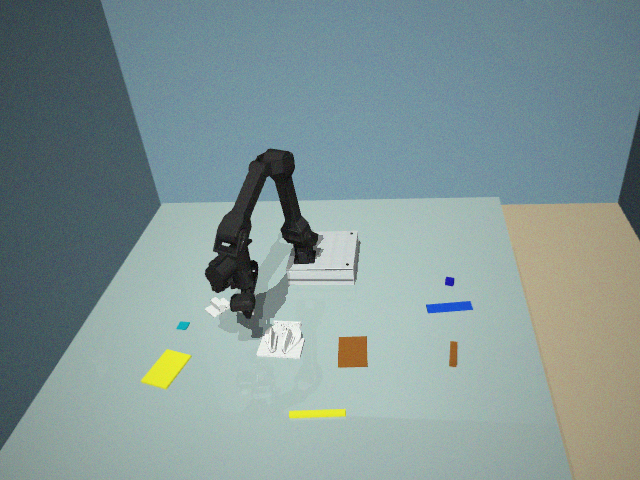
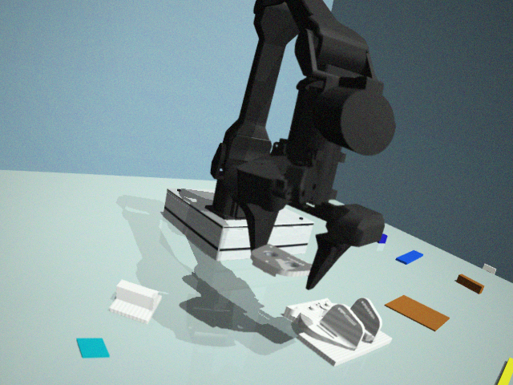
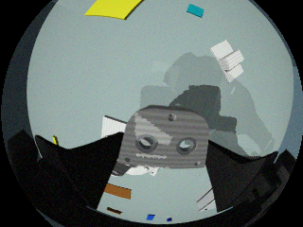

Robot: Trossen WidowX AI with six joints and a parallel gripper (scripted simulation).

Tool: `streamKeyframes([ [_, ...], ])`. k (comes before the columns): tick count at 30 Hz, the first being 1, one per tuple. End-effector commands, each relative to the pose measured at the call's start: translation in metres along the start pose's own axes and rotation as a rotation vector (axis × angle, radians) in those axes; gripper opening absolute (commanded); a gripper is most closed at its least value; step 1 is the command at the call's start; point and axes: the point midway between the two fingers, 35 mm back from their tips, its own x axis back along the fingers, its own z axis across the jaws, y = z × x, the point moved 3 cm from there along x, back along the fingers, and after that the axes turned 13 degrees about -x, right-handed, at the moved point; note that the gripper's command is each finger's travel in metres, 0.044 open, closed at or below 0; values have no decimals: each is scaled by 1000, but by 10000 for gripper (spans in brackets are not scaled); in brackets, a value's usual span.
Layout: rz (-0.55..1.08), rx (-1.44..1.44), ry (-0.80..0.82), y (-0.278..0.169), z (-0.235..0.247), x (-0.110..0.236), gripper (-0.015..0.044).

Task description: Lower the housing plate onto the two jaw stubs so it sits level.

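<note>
A black arm [image 1: 250, 191] [image 2: 264, 74] rises from a white base box [image 1: 336, 250] [image 2: 292, 238] [image 3: 206, 199] at the far middle. Its gripper [image 1: 251, 310] [image 2: 284, 267] [image 3: 165, 140] grips the housing plate [image 2: 281, 260] [image 3: 166, 128], which hangs above the table, apart from the white fixture [image 1: 266, 353] [image 2: 331, 352] [image 3: 113, 127]. On that fixture stand two jaws [image 1: 287, 341] [image 2: 341, 327]. A yellow rectangle [image 1: 166, 368] [image 3: 114, 8] lies near left, a brown square [image 1: 352, 351] [image 2: 416, 313] [image 3: 117, 191] right of the fixture. A white stepped stand [image 1: 217, 306] [image 2: 135, 300] [image 3: 229, 61] sits left, by the gripper. Then come a blue strip [image 1: 449, 306] [image 2: 409, 257] [image 3: 151, 217] at right, a yellow bar [image 1: 316, 413] [image 2: 504, 373] [image 3: 56, 140] at the near middle, a brown block [image 1: 453, 353] [image 2: 470, 283] [image 3: 114, 210] at right, a teal square [image 1: 183, 325] [image 2: 92, 348] [image 3: 195, 10] at left and a blue cube [image 1: 449, 281] [image 2: 382, 238] [image 3: 169, 219] just beyond the blue strip.
</note>
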Motion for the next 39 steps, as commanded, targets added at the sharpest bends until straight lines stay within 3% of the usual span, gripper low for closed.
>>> streamKeyframes([
  [1, 1, 147, -4, -10, 0, -1, 351],
  [39, 8, 1323, 1, -85, 3, -2, 351],
])
